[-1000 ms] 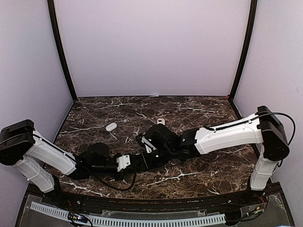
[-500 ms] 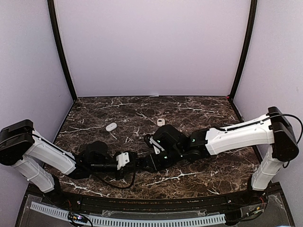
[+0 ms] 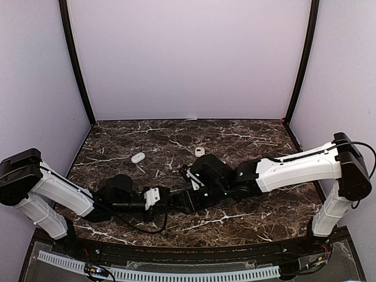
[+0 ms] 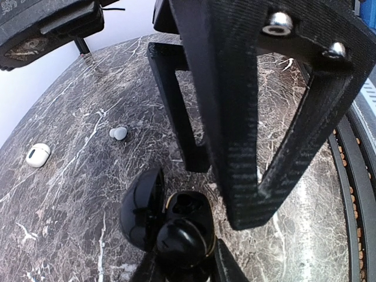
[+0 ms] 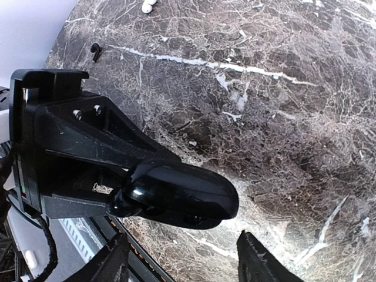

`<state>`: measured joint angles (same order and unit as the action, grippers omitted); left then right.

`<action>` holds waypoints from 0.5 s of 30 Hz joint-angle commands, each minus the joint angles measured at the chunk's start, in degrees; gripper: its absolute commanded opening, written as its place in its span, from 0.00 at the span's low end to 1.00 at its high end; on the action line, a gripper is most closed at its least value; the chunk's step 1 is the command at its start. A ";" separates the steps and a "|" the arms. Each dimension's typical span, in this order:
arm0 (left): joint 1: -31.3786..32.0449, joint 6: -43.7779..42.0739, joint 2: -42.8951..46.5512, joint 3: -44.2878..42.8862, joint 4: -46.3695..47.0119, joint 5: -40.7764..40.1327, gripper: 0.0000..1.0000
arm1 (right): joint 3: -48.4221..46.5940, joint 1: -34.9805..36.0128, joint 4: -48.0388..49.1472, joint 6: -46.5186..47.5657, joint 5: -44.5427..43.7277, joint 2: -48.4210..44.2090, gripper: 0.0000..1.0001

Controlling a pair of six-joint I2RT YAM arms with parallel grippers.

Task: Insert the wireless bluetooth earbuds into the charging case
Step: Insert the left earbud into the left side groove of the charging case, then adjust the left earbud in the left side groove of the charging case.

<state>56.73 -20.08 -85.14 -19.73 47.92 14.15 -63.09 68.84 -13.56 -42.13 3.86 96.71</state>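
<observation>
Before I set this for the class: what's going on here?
The left gripper is shut on a black charging case with its lid open, low over the marble table. The right gripper hangs beside the case, jaws apart, holding nothing. A white oval item and a small white box-like item lie farther back, untouched.

A small earbud, pale grey-white and bean-shaped, lies loose on the marble table. It sits about midway across the table's width, nearer the back edge than the front, and well apart from the case. The charging case is glossy black and rounded. Its lid is hinged open and tipped to one side, showing a dark socket with a thin brassy rim. The left gripper pinches its lower end, holding it toward the front edge. Whether an earbud sits inside cannot be told.
</observation>
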 commanded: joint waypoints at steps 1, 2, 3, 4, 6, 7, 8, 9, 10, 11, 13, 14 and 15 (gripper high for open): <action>-0.39 0.61 1.39 0.32 1.22 0.79 0.12 | -1.68 -0.20 1.17 -0.18 -1.88 -1.36 0.65; -0.39 0.60 1.43 0.35 1.23 0.79 0.12 | -1.69 -0.10 0.53 -0.35 -2.40 -1.31 0.69; -0.39 0.58 1.41 0.38 1.33 0.75 0.12 | -1.69 -0.03 0.16 -0.48 -2.97 -1.45 0.72; -0.39 0.62 1.41 0.51 1.42 0.72 0.12 | -1.69 0.24 -0.17 -0.50 -3.63 -1.65 0.76; -0.39 0.72 1.46 0.48 1.44 0.62 0.12 | -1.69 0.76 -0.89 -0.39 -5.48 -2.30 0.82; -0.47 0.80 1.54 0.46 1.39 0.61 0.12 | -1.69 0.98 -1.22 -0.30 -6.49 -2.57 0.85; -0.48 0.89 1.64 0.48 1.53 0.69 0.12 | -1.69 1.09 -1.60 -0.14 -7.61 -2.81 0.89; -0.52 0.93 1.65 0.48 1.50 0.78 0.12 | -1.69 1.26 -1.98 0.06 -8.64 -2.98 0.93; -0.51 0.98 1.77 0.52 1.57 0.86 0.12 | -1.69 1.27 -2.19 0.30 -9.77 -3.03 0.97; -0.53 1.06 1.87 0.56 1.56 0.95 0.12 | -1.69 1.37 -2.45 0.60 -10.43 -3.05 0.99; -0.57 1.24 1.83 0.57 1.64 1.17 0.12 | -3.11 1.47 -2.71 1.30 -11.22 -2.62 0.99; -0.57 1.26 1.82 0.57 1.65 1.27 0.12 | -4.36 1.54 -3.03 1.66 -11.61 -2.00 0.99; -0.57 1.32 1.75 0.59 1.69 1.43 0.12 | -4.98 1.63 -3.22 2.00 -11.77 -1.54 0.99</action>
<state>56.47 -19.62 -85.14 -19.73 47.94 14.37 -64.07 69.89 -16.49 -41.80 -4.29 95.22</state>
